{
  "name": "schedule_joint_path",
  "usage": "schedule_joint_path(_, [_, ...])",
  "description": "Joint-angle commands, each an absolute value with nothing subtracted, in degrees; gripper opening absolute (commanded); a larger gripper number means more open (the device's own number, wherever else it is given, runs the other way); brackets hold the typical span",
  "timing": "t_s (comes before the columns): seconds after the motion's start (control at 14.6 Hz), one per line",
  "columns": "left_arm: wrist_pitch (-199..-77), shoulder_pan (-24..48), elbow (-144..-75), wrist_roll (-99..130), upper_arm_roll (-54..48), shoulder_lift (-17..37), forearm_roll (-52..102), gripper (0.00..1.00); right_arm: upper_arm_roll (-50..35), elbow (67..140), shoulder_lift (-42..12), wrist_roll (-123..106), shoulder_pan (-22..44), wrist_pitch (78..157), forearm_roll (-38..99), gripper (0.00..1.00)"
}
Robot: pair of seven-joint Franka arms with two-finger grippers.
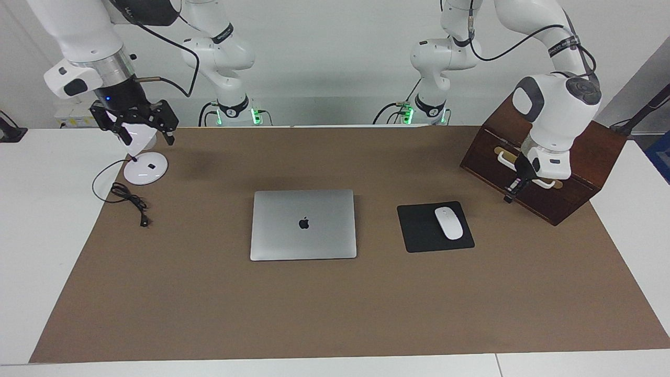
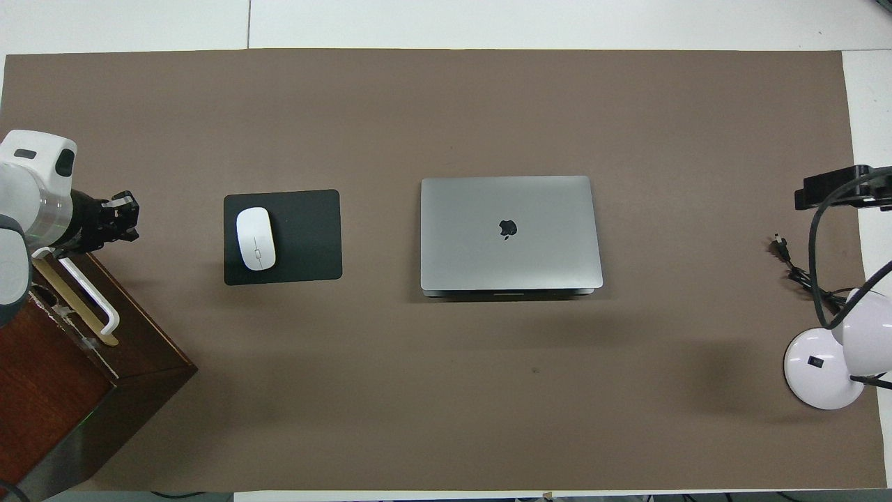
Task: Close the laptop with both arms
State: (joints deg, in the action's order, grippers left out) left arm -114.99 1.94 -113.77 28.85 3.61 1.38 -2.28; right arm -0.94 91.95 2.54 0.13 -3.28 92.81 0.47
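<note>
White walls back my rig, and a white table (image 1: pixel 31 220) carries a wide brown paper mat (image 1: pixel 335 309) that covers nearly all of it. Reading my facing camera from its first edge across: the right gripper (image 1: pixel 138 125) hangs over a small white desk lamp with a round base (image 1: pixel 145 168), at the right arm's end of the table, and I see its black fingers spread wide and empty. A thin black cable (image 1: pixel 128 201) lies coiled on the mat beside the lamp's base. At mid-table rests the thin silver-grey metal laptop (image 1: pixel 303 224), flat on the mat with its lid fully down and the dark apple logo up; neither gripper touches it. Beside it, toward the left arm's end, lies a square black mouse pad (image 1: pixel 421 230) with a white oval mouse (image 1: pixel 449 223) on it. Next comes a dark brown wooden box (image 1: pixel 570 152) with a pale handle on its front. The left gripper (image 1: pixel 512 191) hovers just in front of that box, fingertips pressed together on nothing.
</note>
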Motion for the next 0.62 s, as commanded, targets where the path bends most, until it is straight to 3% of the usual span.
schedule_joint_path(0.0, [-106.12, 1.93, -111.88, 28.04, 3.08, -0.78, -4.13, 0.10, -0.79, 93.69, 4.04, -0.09, -2.90, 93.43, -0.70, 1.00])
schedule_joint_path(0.14, [-101.18, 2.46, -112.32, 27.95, 2.81, -3.77, -4.13, 0.26, -0.88, 93.60, 4.04, -0.35, -2.90, 93.87, -0.53, 1.00])
schedule_joint_path(0.21, [-100.03, 2.37, -112.24, 27.69, 2.64, -4.82, -4.04, 0.39, -0.88, 93.60, 4.04, -0.61, -2.99, 93.87, -0.53, 1.00])
schedule_joint_path(0.41, [-99.05, 1.58, -112.24, 28.13, 0.18, -5.27, -2.38, 0.99, -0.88, 93.60, 4.04, -0.27, -2.90, 93.87, -0.53, 1.00])
schedule_joint_path(0.55, [-99.31, 1.58, -112.24, 27.95, -0.52, -5.27, -2.20, 1.00, -0.88, 93.52, 3.96, -0.26, -2.90, 93.87, -0.53, 1.00])
